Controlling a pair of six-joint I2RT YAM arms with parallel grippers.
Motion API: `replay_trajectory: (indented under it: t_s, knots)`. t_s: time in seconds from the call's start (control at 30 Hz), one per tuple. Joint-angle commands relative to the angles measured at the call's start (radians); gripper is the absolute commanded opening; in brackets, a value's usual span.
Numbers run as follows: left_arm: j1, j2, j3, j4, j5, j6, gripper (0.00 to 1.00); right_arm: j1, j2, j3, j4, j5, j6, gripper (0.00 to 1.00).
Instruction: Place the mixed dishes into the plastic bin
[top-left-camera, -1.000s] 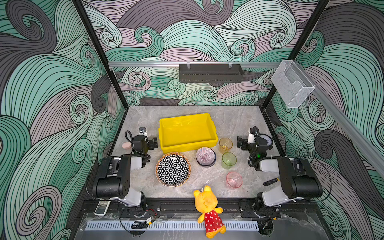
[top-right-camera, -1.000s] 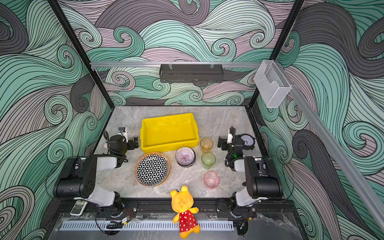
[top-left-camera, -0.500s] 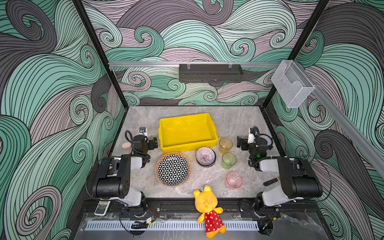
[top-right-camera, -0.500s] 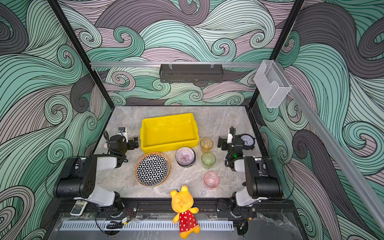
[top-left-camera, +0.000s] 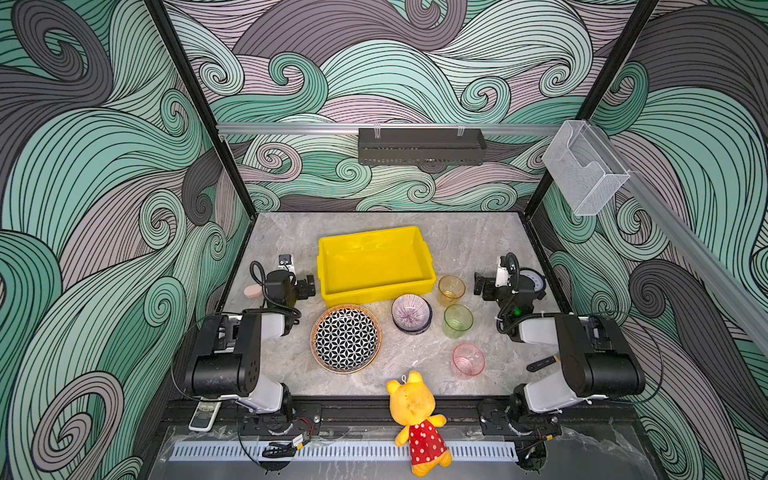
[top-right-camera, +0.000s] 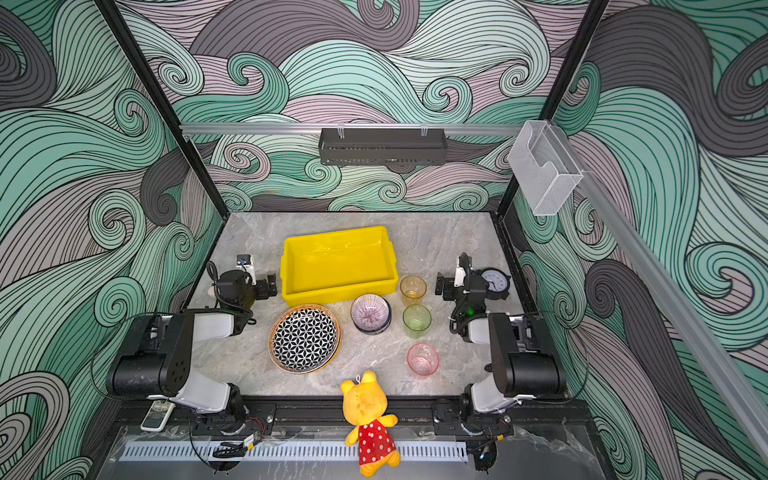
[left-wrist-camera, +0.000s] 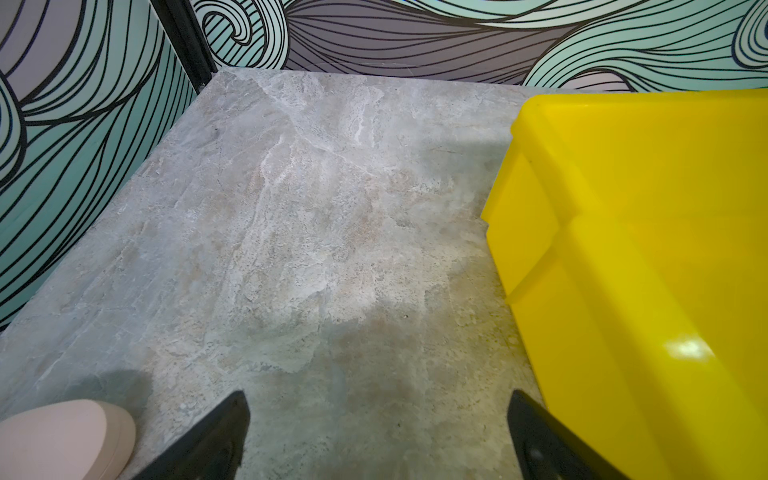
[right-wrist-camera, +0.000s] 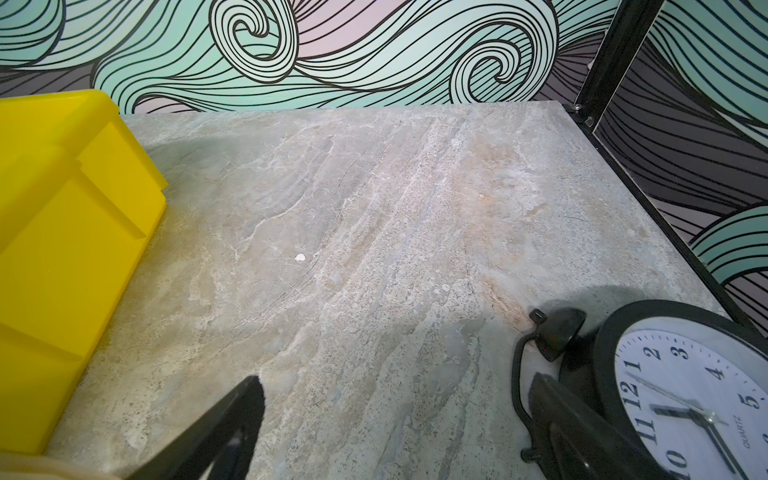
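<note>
The left arm (top-left-camera: 224, 365) and right arm (top-left-camera: 594, 365) look like twins: chunky black joint housings joined by smooth pale-grey links. Black cables (top-left-camera: 291, 312) loop off each wrist beside a small white camera block (top-left-camera: 285, 262), and a green light (top-left-camera: 517, 311) glows on the right one. The left gripper (left-wrist-camera: 376, 419) ends in black wedge-shaped fingers (left-wrist-camera: 212, 449).

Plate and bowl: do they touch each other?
Apart. In both top views a strip of bare table shows between the plate and the bowl.

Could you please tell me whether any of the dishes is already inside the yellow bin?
No, in a top view the yellow bin holds nothing; its floor is bare.
</note>
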Motion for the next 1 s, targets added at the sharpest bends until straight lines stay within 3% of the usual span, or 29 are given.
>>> replay_trajectory:
  t_s: [0.0,0.53,0.77,0.83,0.97]
  knots:
    - [0.006,0.006,0.019,0.007,0.011,-0.006,0.99,0.006,-0.001,0.013,0.009,0.01,-0.006,0.99]
    - [0.007,-0.021,0.047,-0.061,-0.045,-0.031,0.99,0.007,-0.028,0.022,-0.032,0.035,0.0,0.99]
    - [0.007,-0.119,0.182,-0.399,-0.161,-0.098,0.99,0.01,-0.148,0.119,-0.295,0.049,-0.001,0.99]
    - [0.006,-0.144,0.224,-0.497,-0.242,-0.165,0.99,0.015,-0.175,0.152,-0.36,0.051,-0.015,0.99]
    - [0.005,-0.188,0.353,-0.768,-0.267,-0.277,0.99,0.069,-0.238,0.243,-0.554,0.117,-0.083,0.99]
